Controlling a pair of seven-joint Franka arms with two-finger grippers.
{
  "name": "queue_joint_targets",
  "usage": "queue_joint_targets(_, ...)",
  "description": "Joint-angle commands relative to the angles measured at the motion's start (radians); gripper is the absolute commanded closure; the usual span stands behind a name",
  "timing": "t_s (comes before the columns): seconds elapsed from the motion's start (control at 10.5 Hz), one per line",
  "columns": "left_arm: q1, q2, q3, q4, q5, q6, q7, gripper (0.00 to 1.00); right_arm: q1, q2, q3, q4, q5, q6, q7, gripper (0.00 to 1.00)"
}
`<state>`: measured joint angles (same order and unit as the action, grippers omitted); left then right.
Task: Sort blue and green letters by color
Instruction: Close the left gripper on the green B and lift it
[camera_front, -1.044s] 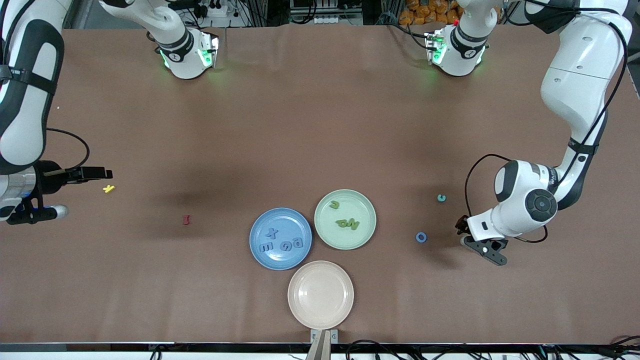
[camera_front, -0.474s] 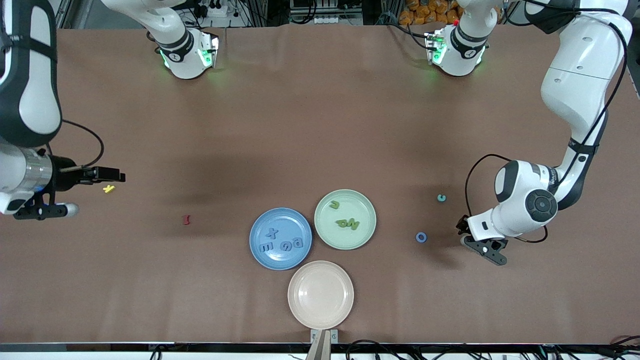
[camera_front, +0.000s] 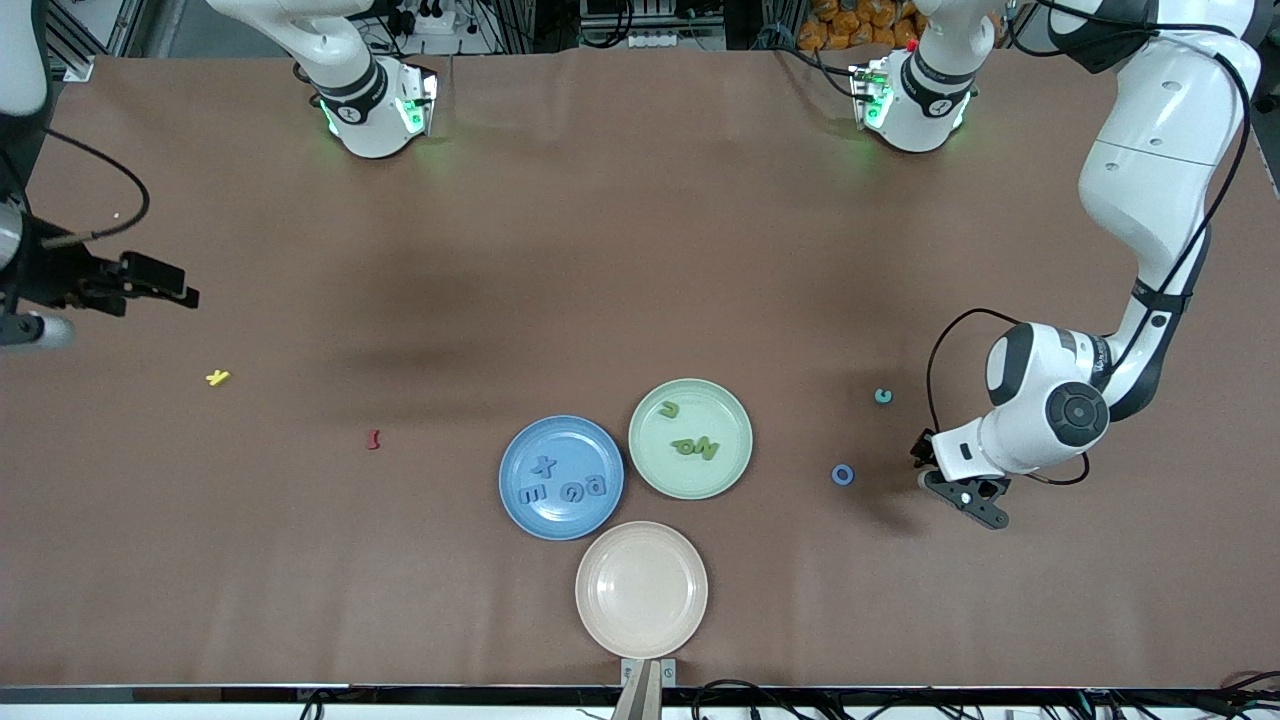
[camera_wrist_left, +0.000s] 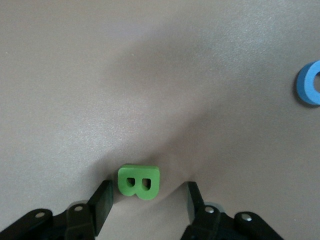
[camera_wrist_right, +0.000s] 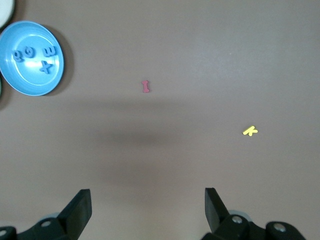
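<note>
4 blue letters on blue plate, 3 green on green plate; L gripper jaws apart round B, R gripper wide, empty

A big table fills almost the whole front view. Its top is covered with a smooth brown sheet, flat and dull, with a few soft creases near the top edge. Soft grey shadows lie on the brown top, one wide patch toward the middle and one toward the left arm's end. A green glow falls on the brown top at two spots along the top edge. Past that edge there is a dark strip with black cables, plugs and metal frames, and a heap of orange things. Along the bottom edge runs a thin metal rail with more black cables under it, and a small metal bracket sits at its middle.
</note>
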<state>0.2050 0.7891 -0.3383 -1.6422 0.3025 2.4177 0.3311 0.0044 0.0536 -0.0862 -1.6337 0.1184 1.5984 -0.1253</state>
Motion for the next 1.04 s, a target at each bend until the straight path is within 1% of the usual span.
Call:
queue_joint_targets(0.0, -0.003, 0.007, 0.002, 0.013, 0.023, -0.014, 0.008, 0.35, -0.046, -0.106, 0.135, -0.046, -0.103, 0.012, 0.166, 0.0)
queue_joint_targets(0.09, -0.003, 0.009, 0.002, 0.013, 0.023, -0.014, 0.006, 0.36, -0.041, -0.107, 0.134, -0.028, -0.103, -0.001, 0.167, 0.0)
queue_joint_targets(0.19, -0.003, 0.009, 0.002, 0.013, 0.023, -0.014, 0.006, 0.42, -0.041, -0.103, 0.132, 0.007, -0.103, -0.02, 0.167, 0.0)
queue_joint_targets(0.28, -0.003, 0.009, 0.002, 0.013, 0.023, -0.014, 0.005, 0.52, -0.038, -0.104, 0.129, 0.03, -0.103, -0.023, 0.167, 0.0)
queue_joint_targets(0.38, -0.003, 0.009, 0.002, 0.013, 0.023, -0.014, 0.0, 0.71, -0.038, -0.107, 0.131, 0.04, -0.103, -0.022, 0.165, 0.0)
queue_joint_targets(0.47, -0.004, 0.009, 0.002, 0.013, 0.02, -0.014, -0.001, 0.88, -0.038, -0.107, 0.132, 0.046, -0.103, -0.02, 0.165, 0.0)
queue_joint_targets(0.57, -0.003, 0.007, 0.002, 0.013, 0.014, -0.014, -0.003, 0.98, -0.035, -0.106, 0.137, 0.06, -0.103, -0.02, 0.162, 0.0)
queue_joint_targets(0.66, -0.003, 0.002, 0.001, 0.012, 0.015, -0.014, -0.003, 1.0, -0.032, -0.107, 0.14, 0.061, -0.105, -0.018, 0.159, 0.0)
queue_joint_targets(0.76, -0.006, -0.007, -0.004, 0.013, 0.014, -0.014, -0.007, 1.0, -0.029, -0.107, 0.14, 0.061, -0.118, -0.018, 0.148, 0.0)
queue_joint_targets(0.95, -0.042, -0.014, -0.005, 0.031, 0.012, -0.014, -0.053, 1.0, -0.027, -0.107, 0.14, 0.06, -0.137, -0.017, 0.089, 0.0)
